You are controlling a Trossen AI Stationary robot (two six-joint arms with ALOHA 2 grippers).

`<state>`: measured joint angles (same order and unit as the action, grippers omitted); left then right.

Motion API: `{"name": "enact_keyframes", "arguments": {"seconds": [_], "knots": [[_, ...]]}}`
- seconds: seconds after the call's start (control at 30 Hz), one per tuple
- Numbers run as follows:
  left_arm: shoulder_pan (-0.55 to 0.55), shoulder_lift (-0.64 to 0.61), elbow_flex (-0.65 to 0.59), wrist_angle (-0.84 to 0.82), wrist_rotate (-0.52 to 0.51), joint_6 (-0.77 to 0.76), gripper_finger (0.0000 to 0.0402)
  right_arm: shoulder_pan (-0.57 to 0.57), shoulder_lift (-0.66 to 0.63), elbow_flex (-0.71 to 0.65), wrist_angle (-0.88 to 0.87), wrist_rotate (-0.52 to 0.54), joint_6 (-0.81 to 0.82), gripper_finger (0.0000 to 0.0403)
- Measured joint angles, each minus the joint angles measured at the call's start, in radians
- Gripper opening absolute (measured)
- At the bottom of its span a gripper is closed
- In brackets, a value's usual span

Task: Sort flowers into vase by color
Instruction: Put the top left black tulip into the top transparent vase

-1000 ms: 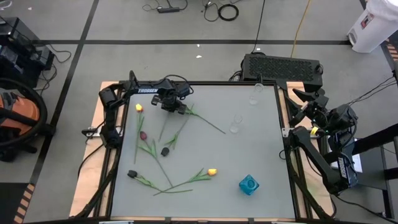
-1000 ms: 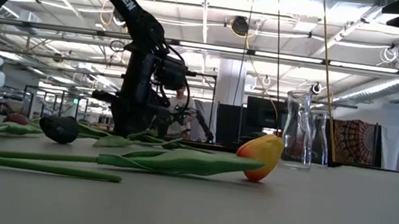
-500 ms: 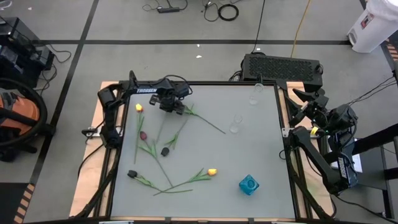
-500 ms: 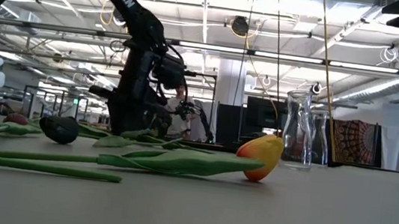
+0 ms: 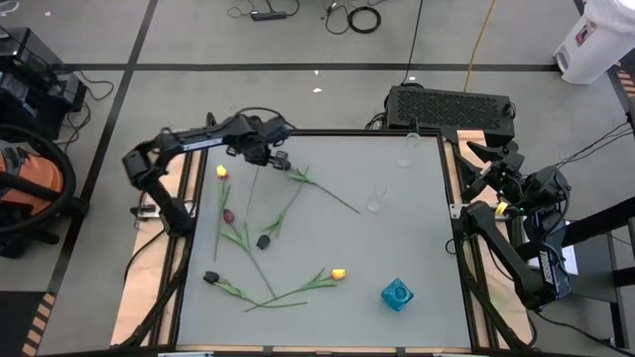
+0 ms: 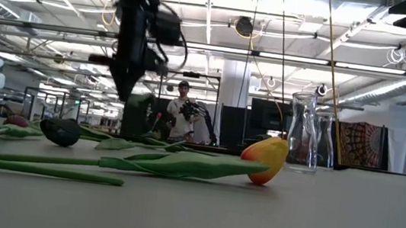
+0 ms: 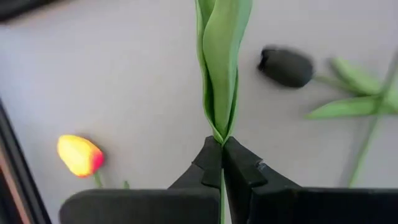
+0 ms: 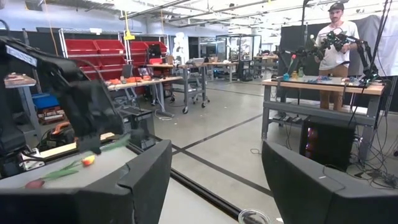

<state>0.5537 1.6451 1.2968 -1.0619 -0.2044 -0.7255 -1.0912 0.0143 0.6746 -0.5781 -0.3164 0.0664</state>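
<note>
**Left gripper clamped on a tulip stem, right arm parked**

I can read no writing in these views. I count six flowers on the table point(image 5: 417, 228): two yellow tulips, one near the left edge point(image 5: 221, 172) and one toward the front point(image 5: 338, 274); three dark purple-black tulips point(image 5: 263, 241) point(image 5: 210, 278); and one pinkish red tulip point(image 5: 229, 215). A seventh stem point(image 5: 253, 193) hangs from my left gripper point(image 5: 266, 157), whose fingers point(image 7: 239, 171) are pressed together on it just below a folded green leaf point(image 7: 221, 62); I cannot tell that flower's colour.

There are three vases: two clear glass vases point(image 5: 405, 149) point(image 5: 376, 196) toward the back right and one blue vase point(image 5: 396, 295) at the front right. The right gripper point(image 5: 483, 169) waits off the table's right edge, fingers apart and empty.

The surface is plain pale grey with a dark frame. Beyond lies a workshop with benches, red bins point(image 8: 134, 53), and a person point(image 8: 336, 37) standing at a bench.
</note>
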Motion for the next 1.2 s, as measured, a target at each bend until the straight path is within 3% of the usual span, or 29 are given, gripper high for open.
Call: {"name": "enact_keyframes", "arguments": {"seconds": [0.37,0.63,0.87,1.0,1.2], "knots": [[-0.003,-0.280,0.000,0.047,-0.044,0.128,0.0002,0.000,0.000,0.000,0.000,0.000,0.000,0.0242],[-0.040,-0.417,0.000,0.394,0.002,0.316,0.0001,0.000,0.000,0.000,0.010,0.000,0.001,0.0242],[-0.108,-0.444,0.000,0.702,0.178,0.562,0.0001,0.000,0.000,0.000,0.019,0.000,0.001,0.0242],[-0.154,-0.441,0.000,0.718,0.207,0.658,0.0001,0.000,0.000,0.000,0.047,0.000,0.047,0.0242],[-0.205,-0.397,0.000,0.739,0.206,0.661,0.0001,0.000,0.000,0.000,0.059,0.004,0.205,0.0242]]}}
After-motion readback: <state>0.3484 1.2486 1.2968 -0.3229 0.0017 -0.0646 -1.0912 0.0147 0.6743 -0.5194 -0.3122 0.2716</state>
